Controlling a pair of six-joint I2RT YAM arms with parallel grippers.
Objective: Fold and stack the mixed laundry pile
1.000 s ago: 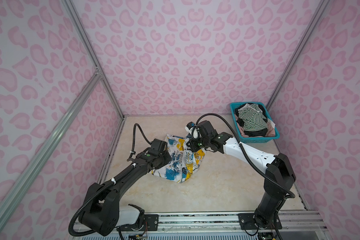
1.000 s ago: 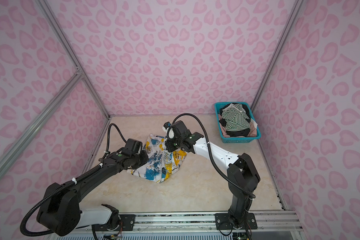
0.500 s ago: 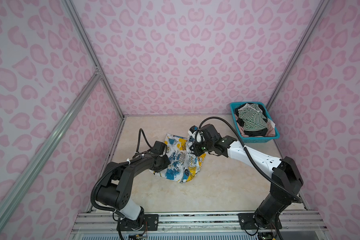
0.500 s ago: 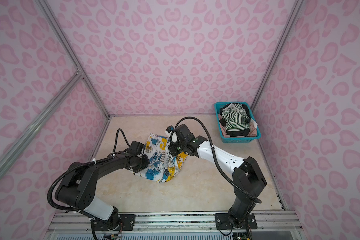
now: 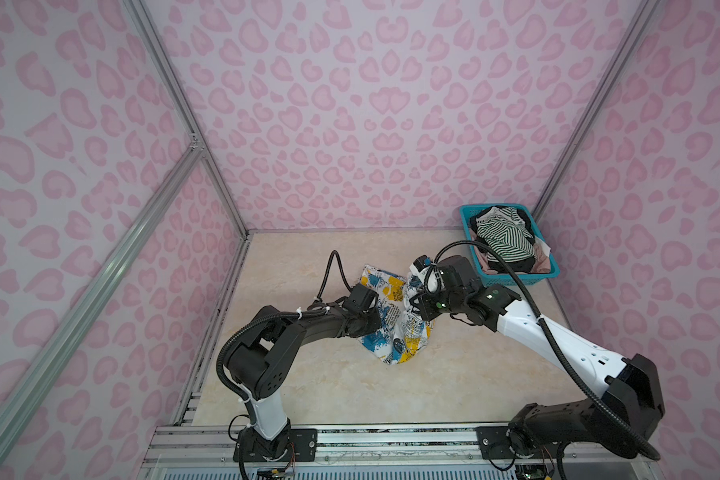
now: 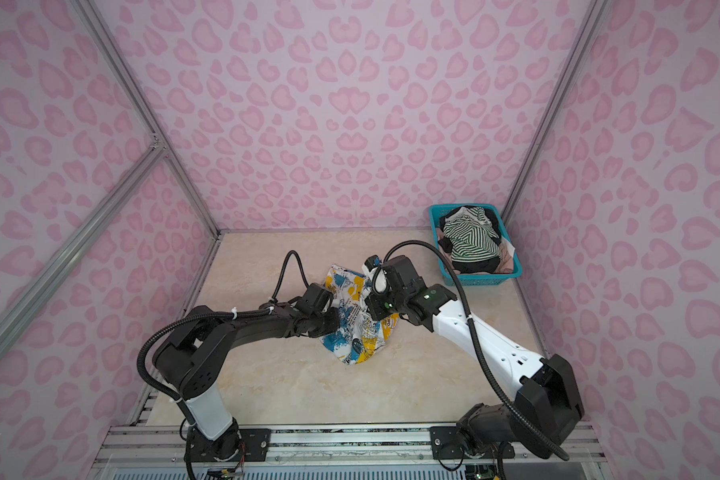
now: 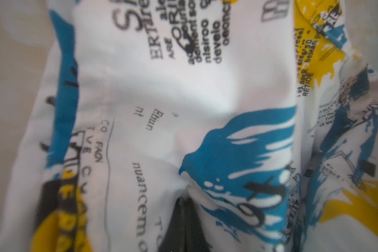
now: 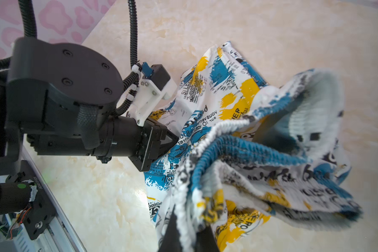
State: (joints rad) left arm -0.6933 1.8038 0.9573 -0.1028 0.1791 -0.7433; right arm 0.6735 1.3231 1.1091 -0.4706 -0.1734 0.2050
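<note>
The white garment (image 5: 396, 336) (image 6: 360, 334) with blue and yellow splashes and black lettering lies bunched at mid-table in both top views. My left gripper (image 5: 376, 323) (image 6: 334, 326) (image 7: 186, 201) is shut on a fold at its left side, and the right wrist view shows this grip from the side (image 8: 174, 139). My right gripper (image 5: 413, 301) (image 6: 371, 307) (image 8: 187, 229) is shut on its ribbed blue-and-white hem (image 8: 231, 150), holding that edge up. The rest of the laundry pile sits in the basket: a green-and-white striped top (image 5: 504, 242) over a black piece (image 5: 512, 264) and a pale pink one (image 5: 542, 253).
The teal mesh basket (image 5: 466, 222) (image 6: 435, 224) stands at the back right corner, close behind my right wrist. Pink patterned walls enclose the beige table (image 5: 454, 386) on three sides. A metal rail (image 5: 391, 436) runs along the front edge.
My left arm's elbow has risen and folded back toward its base while its gripper stays on the garment. The right gripper has shifted slightly toward the front with the hem.
</note>
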